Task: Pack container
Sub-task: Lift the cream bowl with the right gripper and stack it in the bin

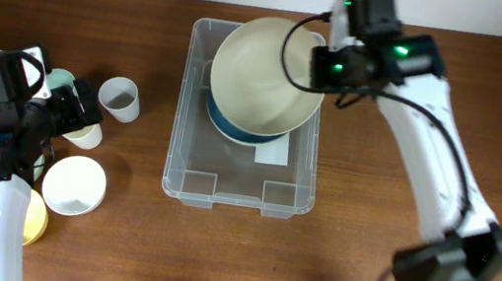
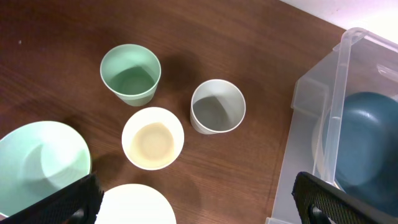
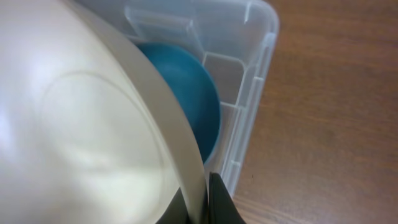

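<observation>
The large cream round bowl (image 1: 266, 73) hangs tilted over the 12 o'clock end of the big clear rectangular plastic container (image 1: 172, 154), which sits mid-table. The right gripper (image 1: 328, 60) is clamped on only the rim, at the bowl's 2 o'clock edge. Such a thin, one-sided pinch could let the bowl swing or slip. Released at this tilt, it may catch the container's rim or land askew on the dark blue bowl (image 1: 219, 116) already inside rather than nesting in it. That blue bowl is the container's only visible content, with a white label (image 1: 276, 153) toward 4 o'clock. At the table's 9 o'clock, the left gripper (image 1: 78, 115) hovers with fingers apart and empty above an empty mint-green cup (image 2: 130, 73), grey cup (image 2: 217, 106) and cream cup (image 2: 153, 138).
</observation>
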Motion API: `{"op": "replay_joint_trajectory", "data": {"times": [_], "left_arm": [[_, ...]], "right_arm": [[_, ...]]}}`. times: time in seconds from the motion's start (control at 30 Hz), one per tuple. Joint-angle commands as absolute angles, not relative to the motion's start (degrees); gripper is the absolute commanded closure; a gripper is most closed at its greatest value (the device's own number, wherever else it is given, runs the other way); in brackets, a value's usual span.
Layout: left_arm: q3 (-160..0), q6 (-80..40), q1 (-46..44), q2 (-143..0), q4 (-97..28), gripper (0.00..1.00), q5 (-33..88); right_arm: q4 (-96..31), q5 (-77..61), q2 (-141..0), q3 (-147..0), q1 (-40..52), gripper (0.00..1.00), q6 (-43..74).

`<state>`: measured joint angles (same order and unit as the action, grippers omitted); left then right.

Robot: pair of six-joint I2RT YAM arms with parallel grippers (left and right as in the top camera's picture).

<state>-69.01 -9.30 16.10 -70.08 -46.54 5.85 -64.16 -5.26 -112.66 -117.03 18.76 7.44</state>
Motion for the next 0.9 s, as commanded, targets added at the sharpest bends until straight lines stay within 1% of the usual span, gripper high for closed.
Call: {"op": "replay_joint_trajectory", "data": {"times": [0.0, 0.27, 0.3, 0.33, 0.4, 0.47, 0.63, 0.73, 0.77, 0.8, 0.87], "left_arm": [[-70.06, -9.78, 16.29, -70.08, -46.63, 0.0, 6.26], [-70.06, -9.78, 16.29, -70.08, -46.81, 0.0, 6.26], [-70.06, -9.78, 16.29, -70.08, -46.81, 0.0, 6.26], [-70.06, -9.78, 16.29, -70.08, -46.81, 0.0, 6.26], [-70.06, -9.78, 16.29, -70.08, -46.81, 0.0, 6.26], [-70.06, -9.76, 16.29, -70.08, -46.81, 0.0, 6.24], [-70.06, -9.76, 16.29, -70.08, -46.81, 0.0, 6.24], [-70.06, -9.69, 16.29, -70.06, -46.81, 0.0, 6.26], [-70.06, -9.28, 16.29, -70.08, -46.78, 0.0, 6.26], [-70.06, -8.93, 16.29, -70.06, -46.78, 0.0, 6.26], [-70.06, -7.55, 16.27, -70.06, -46.78, 0.0, 6.28]], "right_arm": [[-65.47, -2.76, -118.5, -123.9, 19.99, 0.96, 6.17], [-65.8, -2.74, -126.56, -125.12, 19.97, 0.96, 6.15], [-65.76, -2.74, -126.93, -125.12, 19.97, 0.91, 6.15], [-65.71, -2.72, -126.98, -125.12, 19.97, 0.84, 6.09], [-65.17, -2.7, -127.04, -125.14, 19.97, 0.76, 5.21], [-65.47, -2.7, -127.02, -126.26, 19.97, 0.7, 4.67], [-70.72, 2.35, -126.58, -133.75, 19.86, 0.68, 4.8], [-75.33, 8.67, -125.27, -141.27, 18.96, 0.6, 7.92], [-76.79, 10.66, -124.64, -143.85, 18.22, 0.56, 9.5], [-77.91, 11.79, -124.03, -145.86, 17.39, 0.48, 10.81], [-80.58, 12.47, -122.54, -150.12, 14.46, 0.29, 13.61]]}}
